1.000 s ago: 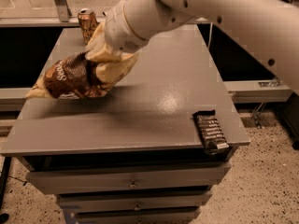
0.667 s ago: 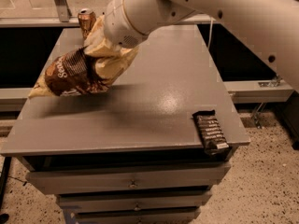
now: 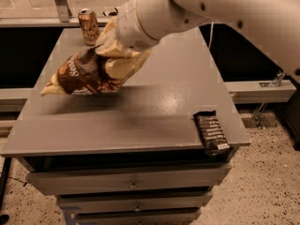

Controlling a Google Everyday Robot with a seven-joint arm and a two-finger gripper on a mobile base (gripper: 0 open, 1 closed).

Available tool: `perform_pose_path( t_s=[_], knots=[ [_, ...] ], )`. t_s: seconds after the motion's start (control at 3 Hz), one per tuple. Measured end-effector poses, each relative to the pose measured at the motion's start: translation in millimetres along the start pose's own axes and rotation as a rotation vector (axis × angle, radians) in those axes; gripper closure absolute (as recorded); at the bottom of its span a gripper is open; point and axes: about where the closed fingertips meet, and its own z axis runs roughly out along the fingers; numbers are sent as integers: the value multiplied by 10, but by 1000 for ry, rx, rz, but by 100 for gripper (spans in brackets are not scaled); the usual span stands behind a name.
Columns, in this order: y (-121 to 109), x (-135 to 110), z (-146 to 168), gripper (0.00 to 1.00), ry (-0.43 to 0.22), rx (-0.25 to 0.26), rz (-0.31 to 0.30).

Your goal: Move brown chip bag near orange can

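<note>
The brown chip bag [image 3: 89, 74] hangs tilted in the air over the left half of the grey table [image 3: 154, 107], its shadow on the top below it. My gripper [image 3: 108, 47] is shut on the bag's upper right end; the thick white arm reaches in from the upper right and hides most of the hand. The orange can [image 3: 88, 26] stands upright at the table's far left edge, a short way behind and above the bag, apart from it.
A small black-brown wrapped snack bar [image 3: 212, 132] lies at the table's front right corner. The table has drawers [image 3: 131, 182] below its front edge. A low ledge [image 3: 262, 90] runs to the right; speckled floor lies beyond.
The arm has carried the bag a little to the right and slightly up. The can and the snack bar have not moved.
</note>
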Motion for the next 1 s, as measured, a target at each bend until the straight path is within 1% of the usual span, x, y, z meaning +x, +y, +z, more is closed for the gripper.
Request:
perform_pose_path(
  t_s=[0.33,0.67,1.0],
  knots=[
    [-231,501,-464,100,90,174,-10],
    [-554,1007,-794,100,143,309,-11],
    [-912,1440,-834,100,164,373,-16]
  ],
)
